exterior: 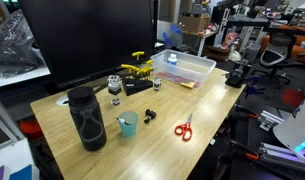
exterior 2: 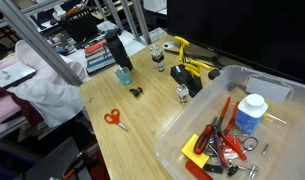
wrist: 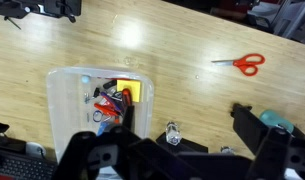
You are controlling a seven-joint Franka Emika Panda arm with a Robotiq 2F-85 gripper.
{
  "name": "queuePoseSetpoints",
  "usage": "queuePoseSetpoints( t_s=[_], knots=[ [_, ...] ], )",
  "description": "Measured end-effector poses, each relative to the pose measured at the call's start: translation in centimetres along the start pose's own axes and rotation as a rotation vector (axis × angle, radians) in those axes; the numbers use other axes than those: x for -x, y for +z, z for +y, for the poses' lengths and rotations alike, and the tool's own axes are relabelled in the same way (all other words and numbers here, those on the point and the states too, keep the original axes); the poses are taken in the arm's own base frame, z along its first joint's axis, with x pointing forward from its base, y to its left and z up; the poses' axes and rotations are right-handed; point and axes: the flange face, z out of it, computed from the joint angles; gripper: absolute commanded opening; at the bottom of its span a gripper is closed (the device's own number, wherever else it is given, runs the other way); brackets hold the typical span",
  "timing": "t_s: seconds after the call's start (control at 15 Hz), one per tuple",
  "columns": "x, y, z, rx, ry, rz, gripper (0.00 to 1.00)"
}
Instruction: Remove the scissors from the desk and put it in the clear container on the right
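Near one long edge of the pale wood surface (exterior: 157, 112), the scissors (exterior: 183, 128) lie flat, red-orange loop handles and short silver blades clear of everything around them. In an exterior view they rest a little way from the teal cup (exterior: 127, 124). The clear container (exterior: 184, 68) stands at one end of the surface, well apart from the scissors. In an exterior view it holds red-handled tools and a blue bottle with a white cap (exterior 2: 250, 113).

In the wrist view the tool (wrist: 172, 150) fills the bottom edge, its dark fingers (wrist: 260, 148) spread wide with nothing gripped between them, looking down from high above the wood. The scissors there lie toward the upper right, well apart from the tool, and the container sits to the left of centre.
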Motion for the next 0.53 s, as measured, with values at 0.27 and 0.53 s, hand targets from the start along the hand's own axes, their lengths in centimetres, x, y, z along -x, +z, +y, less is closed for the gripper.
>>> queuePoseSetpoints(
  t_s=[0.27,0.53],
  knots=[
    [0.00,0.00,0.00,0.000,0.000,0.000,1.00],
    [-0.18,0.16,-0.34,0.000,-0.010,-0.004,1.00]
  ],
)
